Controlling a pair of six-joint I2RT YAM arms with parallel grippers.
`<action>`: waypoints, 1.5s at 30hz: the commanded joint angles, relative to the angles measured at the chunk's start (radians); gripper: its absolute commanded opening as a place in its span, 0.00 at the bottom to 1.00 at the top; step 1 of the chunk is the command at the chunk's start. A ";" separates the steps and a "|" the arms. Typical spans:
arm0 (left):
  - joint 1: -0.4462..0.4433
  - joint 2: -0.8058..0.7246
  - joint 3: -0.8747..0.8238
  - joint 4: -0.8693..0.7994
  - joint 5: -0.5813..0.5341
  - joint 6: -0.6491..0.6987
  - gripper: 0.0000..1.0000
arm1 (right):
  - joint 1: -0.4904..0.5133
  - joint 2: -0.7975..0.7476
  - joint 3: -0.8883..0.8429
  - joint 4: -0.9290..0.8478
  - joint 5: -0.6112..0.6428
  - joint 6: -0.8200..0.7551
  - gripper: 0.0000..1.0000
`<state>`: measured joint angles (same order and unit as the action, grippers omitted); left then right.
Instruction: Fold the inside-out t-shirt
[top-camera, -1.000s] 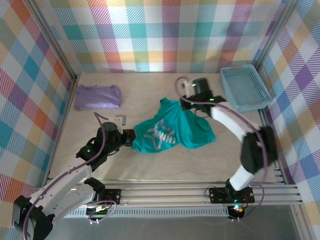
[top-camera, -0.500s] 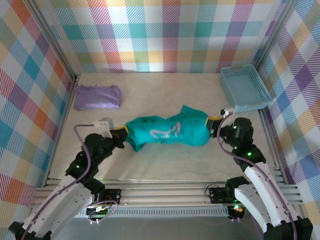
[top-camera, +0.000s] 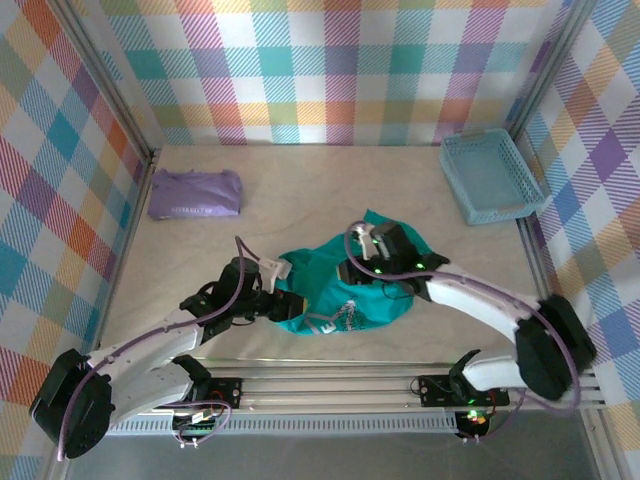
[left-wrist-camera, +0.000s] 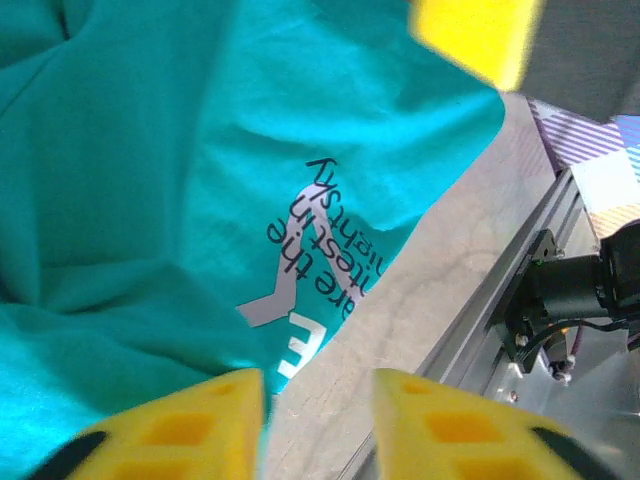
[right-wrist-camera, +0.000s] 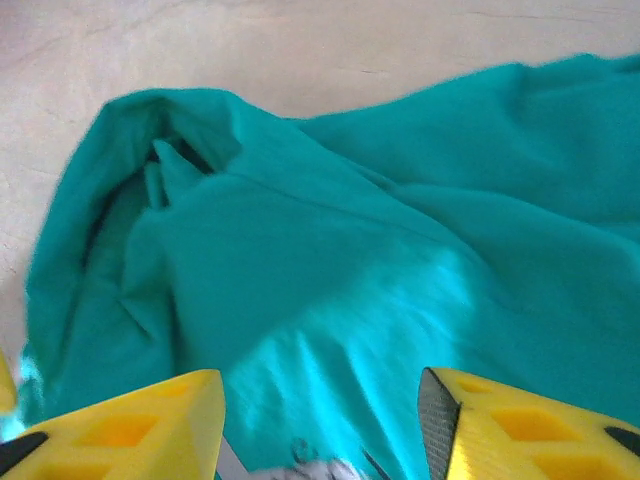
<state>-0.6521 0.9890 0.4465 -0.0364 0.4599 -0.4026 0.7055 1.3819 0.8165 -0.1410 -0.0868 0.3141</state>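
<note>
The inside-out t-shirt (top-camera: 350, 292) is a teal heap with a pale print (top-camera: 338, 318), bunched on the table a little below centre. My left gripper (top-camera: 288, 300) sits at its left edge. In the left wrist view its yellow fingers (left-wrist-camera: 175, 430) stand apart over the shirt's hem (left-wrist-camera: 200, 150) and bare table, so this gripper (left-wrist-camera: 318, 425) is open. My right gripper (top-camera: 352, 270) hovers over the top of the heap. It (right-wrist-camera: 320, 430) is open, with wrinkled teal cloth (right-wrist-camera: 350, 250) below the gap and nothing clamped.
A folded lavender garment (top-camera: 195, 193) lies at the back left. A light blue basket (top-camera: 490, 175) stands in the back right corner. An aluminium rail (top-camera: 400, 375) runs along the near edge, close to the shirt's hem (left-wrist-camera: 520, 270). Plaid walls enclose the table.
Both grippers held the shirt stretched between them. They have since come together at the middle and opened, and the shirt now lies bunched in a heap.
</note>
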 joint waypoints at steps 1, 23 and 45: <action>-0.002 -0.095 0.062 -0.072 -0.245 0.003 0.58 | 0.035 0.137 0.092 0.082 -0.029 0.059 0.59; 0.153 0.506 0.395 -0.050 -0.234 0.033 0.10 | 0.060 0.213 0.014 0.203 0.087 0.130 0.00; 0.169 0.089 0.365 0.060 0.012 -0.024 0.00 | 0.130 -0.168 -0.048 0.327 -0.077 -0.135 0.70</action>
<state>-0.4862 1.0725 0.7765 0.0750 0.4557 -0.4473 0.8085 1.1969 0.7219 0.1841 -0.1768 0.2268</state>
